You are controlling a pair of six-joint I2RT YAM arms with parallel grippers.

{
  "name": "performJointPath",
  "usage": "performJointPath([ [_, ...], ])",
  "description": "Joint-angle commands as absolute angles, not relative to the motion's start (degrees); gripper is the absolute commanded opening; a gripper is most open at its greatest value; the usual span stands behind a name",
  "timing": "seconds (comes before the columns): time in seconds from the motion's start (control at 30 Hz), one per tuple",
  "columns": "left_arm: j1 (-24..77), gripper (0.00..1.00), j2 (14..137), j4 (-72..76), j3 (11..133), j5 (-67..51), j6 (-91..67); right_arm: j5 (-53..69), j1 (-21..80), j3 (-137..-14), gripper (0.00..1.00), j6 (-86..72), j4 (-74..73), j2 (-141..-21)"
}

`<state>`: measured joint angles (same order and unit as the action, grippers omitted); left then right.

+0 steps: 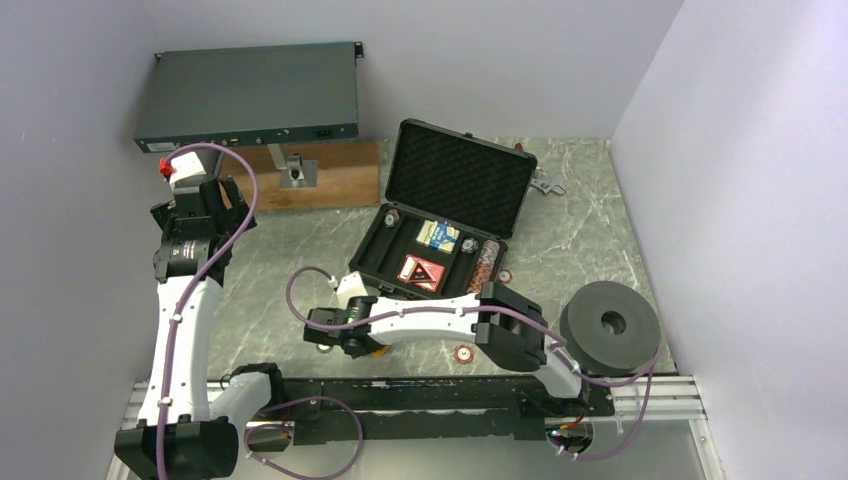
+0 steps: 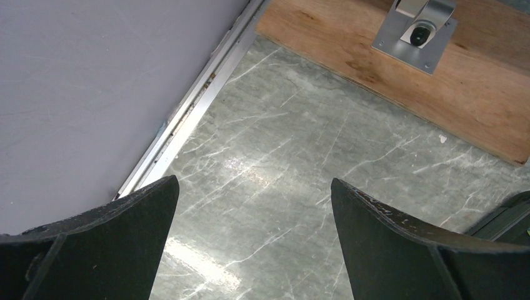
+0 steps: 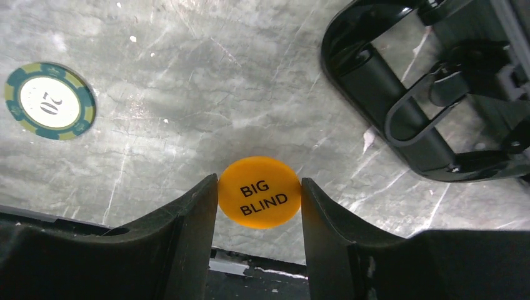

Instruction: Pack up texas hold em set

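Observation:
The black case lies open in the middle of the table, its foam-lined lid upright. It holds a blue card deck, a red card deck and a row of chips. My right gripper is shut on the orange "BIG BLIND" disc, just above the marble in front of the case; in the top view it is low by the table. A green "20" chip lies to its left. Two more loose chips lie on the table. My left gripper is open and empty over bare marble.
A grey-blue rack box sits at the back left above a wooden board with a metal bracket. A grey foam ring lies at the right. A wrench lies behind the case. The case's black handle is close to my right gripper.

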<state>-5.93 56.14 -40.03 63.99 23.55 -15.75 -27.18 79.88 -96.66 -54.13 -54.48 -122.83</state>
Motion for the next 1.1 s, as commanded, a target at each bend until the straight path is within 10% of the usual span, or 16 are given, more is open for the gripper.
performJointPath([
  [0.0,-6.2,0.98,56.3,-37.8,64.3,22.8,-15.5,-31.0,79.5,-96.5,0.48,-53.5,-56.7,-117.8],
  [1.07,-6.2,0.98,55.6,-36.8,63.8,19.5,-14.6,-36.0,55.6,-81.7,0.49,-40.7,-50.5,-96.9],
])
